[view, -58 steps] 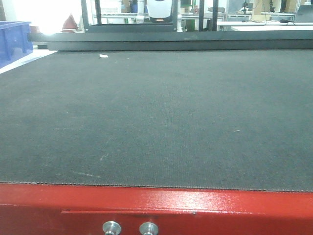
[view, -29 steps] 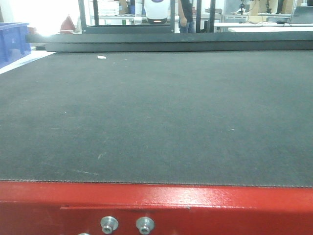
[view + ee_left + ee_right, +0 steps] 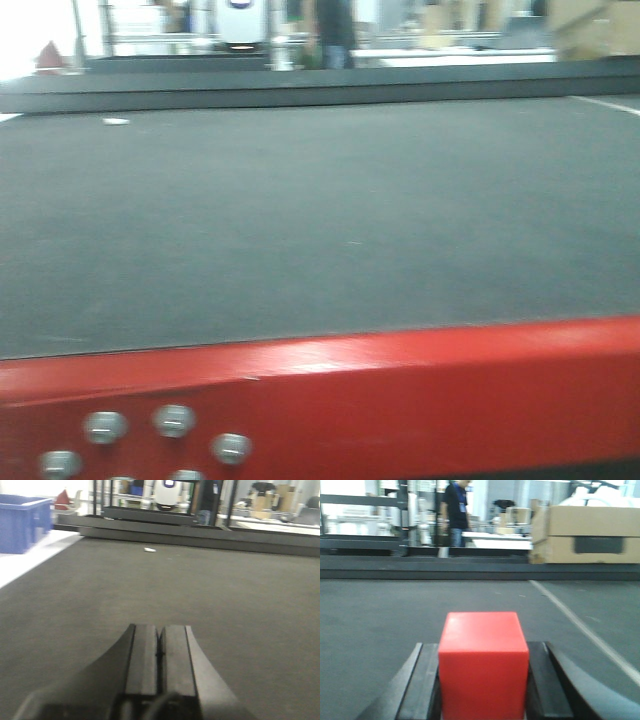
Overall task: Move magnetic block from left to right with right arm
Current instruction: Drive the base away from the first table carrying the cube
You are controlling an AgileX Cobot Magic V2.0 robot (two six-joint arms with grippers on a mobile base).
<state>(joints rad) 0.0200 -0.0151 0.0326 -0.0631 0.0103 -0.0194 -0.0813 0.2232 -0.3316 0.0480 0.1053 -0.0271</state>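
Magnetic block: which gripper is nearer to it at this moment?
Right. The right gripper is clamped on the magnetic block. The left gripper is shut on nothing over the dark mat, and no block shows in its wrist view.

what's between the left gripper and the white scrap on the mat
Only bare dark mat, in the left wrist view: the shut left gripper faces the white scrap far ahead.
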